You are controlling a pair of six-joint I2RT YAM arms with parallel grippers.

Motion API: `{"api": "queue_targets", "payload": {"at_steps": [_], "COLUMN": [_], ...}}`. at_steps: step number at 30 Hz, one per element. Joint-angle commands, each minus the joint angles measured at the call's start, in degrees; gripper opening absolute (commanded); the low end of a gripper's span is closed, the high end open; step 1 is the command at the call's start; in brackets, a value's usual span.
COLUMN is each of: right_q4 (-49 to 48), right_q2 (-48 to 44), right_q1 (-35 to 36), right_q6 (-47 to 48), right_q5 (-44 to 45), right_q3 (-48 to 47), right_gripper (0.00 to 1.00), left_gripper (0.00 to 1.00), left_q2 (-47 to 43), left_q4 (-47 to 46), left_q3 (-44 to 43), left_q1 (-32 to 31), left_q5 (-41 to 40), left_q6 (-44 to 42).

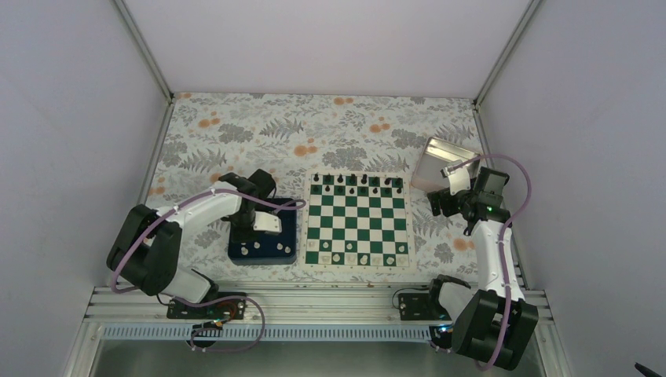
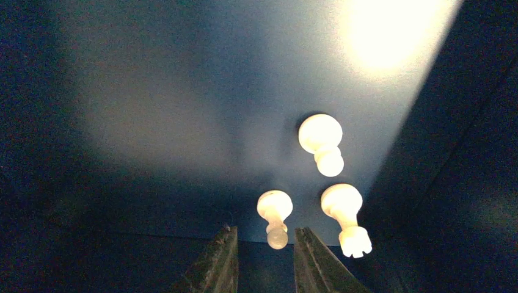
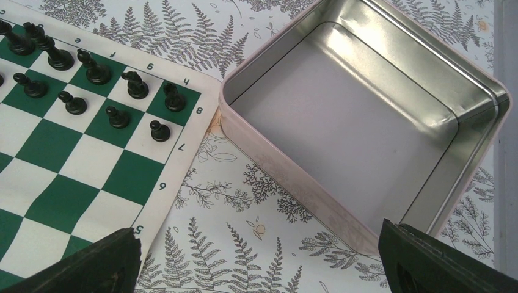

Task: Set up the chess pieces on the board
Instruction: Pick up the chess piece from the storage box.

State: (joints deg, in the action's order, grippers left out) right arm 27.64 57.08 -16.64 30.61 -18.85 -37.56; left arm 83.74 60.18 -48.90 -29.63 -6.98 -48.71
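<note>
My left claw [image 2: 266,245] stands narrow inside the dark navy square tray [image 2: 183,122]. A small cream pawn [image 2: 274,210] has its head between the tips, seemingly ungripped, and the fingers are cut off below. Two more cream figures [image 2: 343,207] stand beside it. My right claw [image 3: 262,265] gapes wide over the floral worktop [image 3: 207,177], between the green-and-white checked chessboard [image 3: 73,159] and a silver metal tin [image 3: 342,122]. The cream pieces on the board's near rows [image 1: 363,258] are too small to identify.

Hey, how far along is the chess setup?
Partly done. Black pieces stand on the far rows of the board and several white pieces sit along its near edge. In hand: the left gripper is down in the navy tray, jaws either side of a standing white pawn, not clamped. Left: that pawn, a rook and another pawn beside it, plus more white pieces elsewhere in the tray. The right gripper hangs open by an empty tin.
</note>
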Motion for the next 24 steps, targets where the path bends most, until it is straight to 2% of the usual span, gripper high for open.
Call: {"api": "queue_targets", "payload": {"at_steps": [1,24], "right_q4": [-0.2,-0.2], "right_q2": [0.1,0.1], "right_q1": [-0.6,-0.6], "right_q6": [0.9,0.9], "right_q5": [-1.3,-1.1], "right_q3": [-0.8,-0.7], "right_gripper": [1.00,1.00], "left_gripper": [0.24,0.25], "left_q2": [0.5,2.0], "left_q4": [-0.9,-2.7], "left_q3": [0.8,2.0], "left_q1": [0.6,2.0], "left_q5": [0.0,-0.5], "left_q6": [-0.8,-1.4]}}
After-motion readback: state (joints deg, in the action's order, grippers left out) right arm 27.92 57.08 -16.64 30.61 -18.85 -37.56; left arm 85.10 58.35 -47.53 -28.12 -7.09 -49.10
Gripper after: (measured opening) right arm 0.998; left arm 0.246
